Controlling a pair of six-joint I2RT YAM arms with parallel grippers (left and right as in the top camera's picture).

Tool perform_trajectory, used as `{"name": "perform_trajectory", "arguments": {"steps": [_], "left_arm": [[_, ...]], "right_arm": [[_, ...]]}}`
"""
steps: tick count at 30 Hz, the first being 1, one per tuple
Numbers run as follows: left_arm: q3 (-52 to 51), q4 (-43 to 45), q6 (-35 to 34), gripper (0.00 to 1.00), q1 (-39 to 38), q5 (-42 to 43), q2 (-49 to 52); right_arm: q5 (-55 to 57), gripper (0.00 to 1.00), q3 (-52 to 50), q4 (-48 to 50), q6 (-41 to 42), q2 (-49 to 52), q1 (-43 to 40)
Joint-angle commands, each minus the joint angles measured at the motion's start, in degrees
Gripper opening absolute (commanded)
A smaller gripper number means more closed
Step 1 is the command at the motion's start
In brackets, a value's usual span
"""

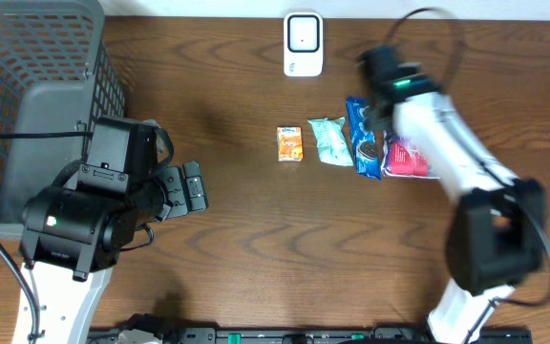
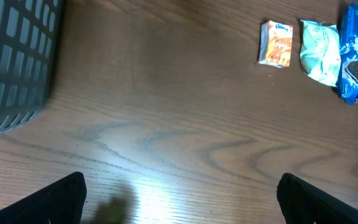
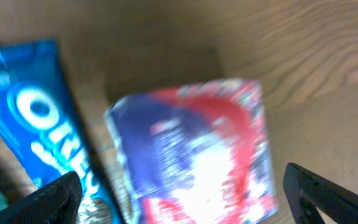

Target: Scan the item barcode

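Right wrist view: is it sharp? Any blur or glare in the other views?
Right wrist: soft, print on the red packet unreadable. Overhead: the right arm is smeared, the rest sharp. Left wrist: sharp, pale glare on the table.

Table [image 1: 256, 220]: dark brown, wavy wood grain. Basket [image 1: 27, 57], at 10 o'clock: grey, square mesh. Scanner [image 1: 303, 44], at 12 o'clock: white, with a dark-outlined panel. Small carton [image 1: 289, 143]: orange, with a white top edge. Mint packet [image 1: 329, 140], at its 3 o'clock: pale green. Oreo pack [image 1: 361, 139]: blue, white lettering. Pouch [image 3: 191, 149], blurred: apparently red, dark blue and white.
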Motion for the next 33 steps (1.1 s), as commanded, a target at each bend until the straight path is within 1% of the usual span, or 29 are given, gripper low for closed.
{"name": "perform_trajectory", "arguments": {"steps": [1,4,6,10,14,16,18,20,22,24,25,27,30,31,33], "left_arm": [[0.2,-0.1,-0.3,0.98,0.2,-0.7,0.2],[0.2,-0.1,-0.3,0.98,0.2,-0.7,0.2],[0.2,-0.1,-0.3,0.98,0.2,-0.7,0.2],[0.2,-0.1,-0.3,0.98,0.2,-0.7,0.2],[0.2,-0.1,-0.3,0.98,0.2,-0.7,0.2],[0.2,-0.1,-0.3,0.98,0.2,-0.7,0.2],[0.2,-0.1,-0.3,0.98,0.2,-0.7,0.2],[0.2,-0.1,-0.3,0.98,0.2,-0.7,0.2],[0.2,-0.1,-0.3,0.98,0.2,-0.7,0.2],[0.2,-0.1,-0.3,0.98,0.2,-0.7,0.2],[0.2,-0.1,-0.3,0.98,0.2,-0.7,0.2],[0.2,-0.1,-0.3,0.98,0.2,-0.7,0.2],[0.2,-0.1,-0.3,0.98,0.2,-0.7,0.2],[0.2,-0.1,-0.3,0.98,0.2,-0.7,0.2],[0.2,-0.1,-0.3,0.98,0.2,-0.7,0.2]], "right_arm": [[-19.1,0.99,1.7,-0.1,-10.8,-4.3,-9.7],[-32.3,0.98,0.6,-0.2,-16.4,-3.6,-17.0],[-38.0,0.93,-0.9,-0.3,-18.1,-2.8,-20.9],[-43.6,0.9,-4.3,1.2,-18.3,-0.6,-26.7],[-45.7,0.84,-6.8,4.2,-18.8,2.2,-29.2],[-48.8,0.83,-7.9,5.8,-20.8,3.8,-29.6],[-53.1,0.85,-8.7,7.1,-23.9,5.5,-29.6],[-55.1,0.81,-8.8,7.7,-24.7,7.3,-29.6],[-55.5,0.7,-8.8,8.1,-24.6,9.0,-29.6],[-55.5,0.46,-8.8,8.3,-24.7,10.5,-29.6],[-55.5,0.4,-8.8,8.3,-24.7,10.8,-29.6],[-55.6,0.31,-8.8,8.3,-24.6,11.0,-29.2],[-57.4,0.1,-8.2,8.2,-21.6,10.2,-29.0],[-57.9,0.01,-7.8,8.2,-21.0,9.8,-29.2],[-59.1,0.01,-6.8,8.0,-18.9,8.4,-29.2]]}}
